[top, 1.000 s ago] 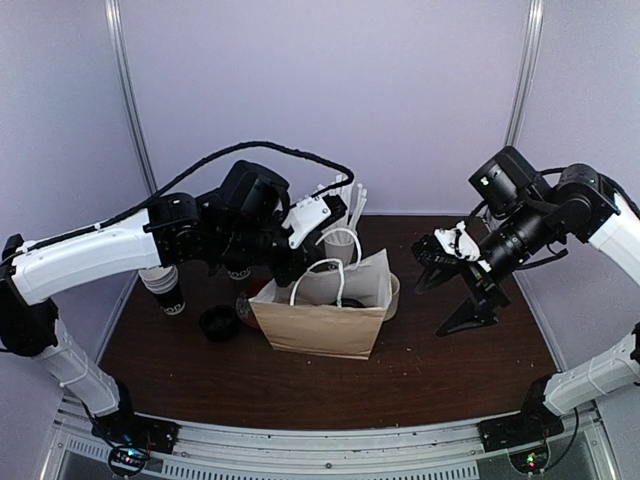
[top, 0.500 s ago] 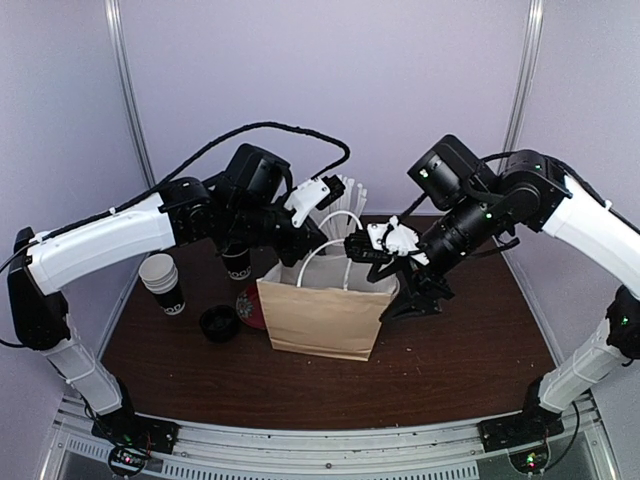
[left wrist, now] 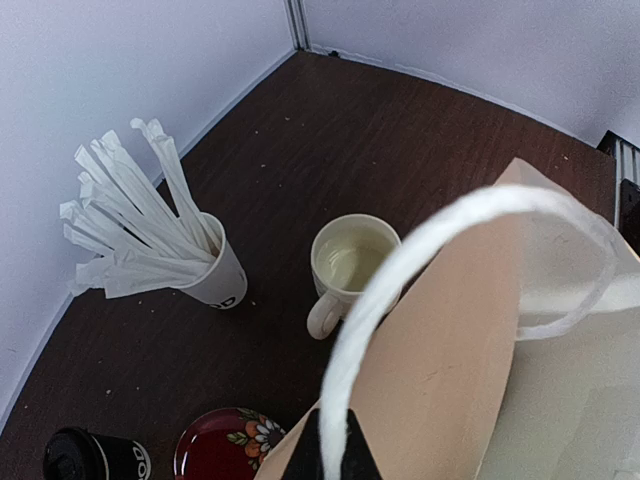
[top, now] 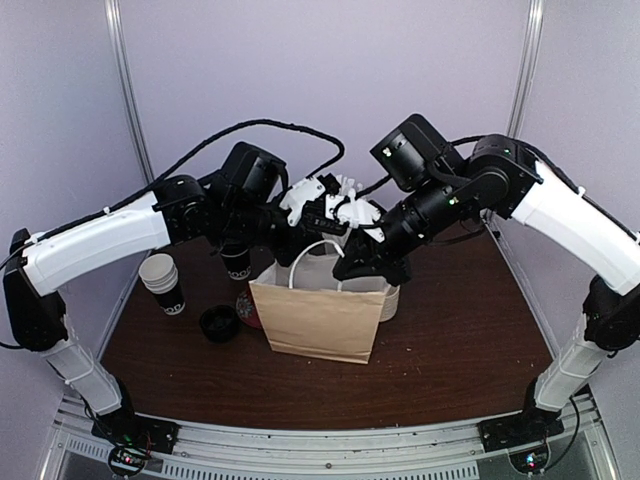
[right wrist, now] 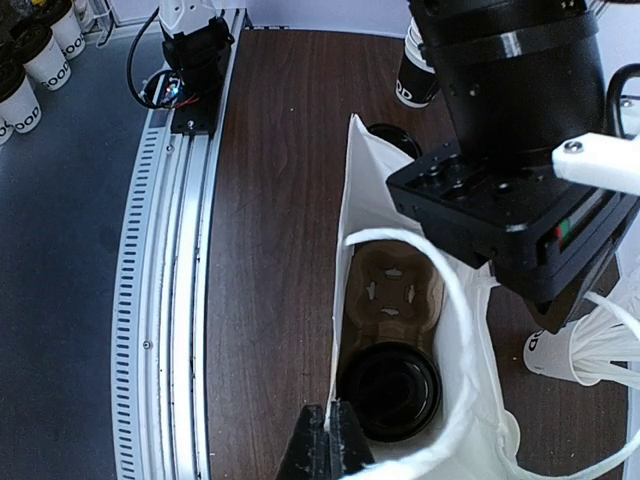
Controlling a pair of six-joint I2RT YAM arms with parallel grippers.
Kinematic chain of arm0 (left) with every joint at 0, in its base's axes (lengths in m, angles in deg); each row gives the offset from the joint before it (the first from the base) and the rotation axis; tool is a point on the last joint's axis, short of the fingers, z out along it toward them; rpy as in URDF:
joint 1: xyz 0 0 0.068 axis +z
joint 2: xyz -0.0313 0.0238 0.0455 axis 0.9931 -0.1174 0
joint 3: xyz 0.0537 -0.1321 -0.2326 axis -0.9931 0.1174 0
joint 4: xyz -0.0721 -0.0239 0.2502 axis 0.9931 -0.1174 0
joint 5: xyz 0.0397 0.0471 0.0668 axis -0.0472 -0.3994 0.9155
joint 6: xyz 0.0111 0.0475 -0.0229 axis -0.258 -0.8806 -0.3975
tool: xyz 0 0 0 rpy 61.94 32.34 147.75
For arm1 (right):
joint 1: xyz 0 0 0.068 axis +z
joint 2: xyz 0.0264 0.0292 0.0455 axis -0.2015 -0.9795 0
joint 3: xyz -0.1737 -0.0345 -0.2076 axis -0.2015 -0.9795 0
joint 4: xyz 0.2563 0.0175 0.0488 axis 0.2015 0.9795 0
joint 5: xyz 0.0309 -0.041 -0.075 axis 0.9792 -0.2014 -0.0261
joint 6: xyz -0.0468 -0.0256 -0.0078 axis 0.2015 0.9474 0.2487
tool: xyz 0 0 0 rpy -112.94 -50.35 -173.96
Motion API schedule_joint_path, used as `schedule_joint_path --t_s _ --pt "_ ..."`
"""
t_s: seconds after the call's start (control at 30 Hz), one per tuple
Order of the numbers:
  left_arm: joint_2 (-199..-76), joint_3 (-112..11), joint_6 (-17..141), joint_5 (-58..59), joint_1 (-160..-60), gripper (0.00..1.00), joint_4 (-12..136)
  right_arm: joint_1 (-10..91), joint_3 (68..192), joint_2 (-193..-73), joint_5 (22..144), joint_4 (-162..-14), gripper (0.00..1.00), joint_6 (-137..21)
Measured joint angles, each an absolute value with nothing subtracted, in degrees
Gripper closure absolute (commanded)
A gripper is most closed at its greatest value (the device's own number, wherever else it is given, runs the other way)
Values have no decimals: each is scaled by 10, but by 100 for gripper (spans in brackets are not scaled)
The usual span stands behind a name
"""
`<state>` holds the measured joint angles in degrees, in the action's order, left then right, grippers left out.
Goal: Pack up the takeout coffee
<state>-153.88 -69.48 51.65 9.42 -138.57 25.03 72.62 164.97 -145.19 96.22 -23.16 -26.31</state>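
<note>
Both arms reach inward, wrists close together, left pincer (left wrist: 334, 452) and right pincer (right wrist: 326, 440) apparently pinched closed.

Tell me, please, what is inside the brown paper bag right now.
The right wrist view looks into the brown paper bag: a cardboard cup carrier holds one black-lidded coffee cup, with an empty slot beside it. The cup's body and the bag's floor are covered.

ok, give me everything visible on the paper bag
The paper bag stands upright on the table, brown kraft outside, white inside, with white cord handles, mouth open. The left end effector is shut at the bag's rim behind one handle; the right end effector is shut at the opposite rim. Inside sits a brown pulp carrier holding one black-lidded cup.
</note>
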Motion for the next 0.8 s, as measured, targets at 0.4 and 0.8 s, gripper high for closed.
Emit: schedule_joint_path --t_s 0.4,0.8 --pt "-1535 -707 534 45 -1383 99 198 726 1648 -1427 1005 -213 100 -259" --pt "-1543 -707 536 36 -1383 100 188 726 1625 -1406 1013 -202 99 -233"
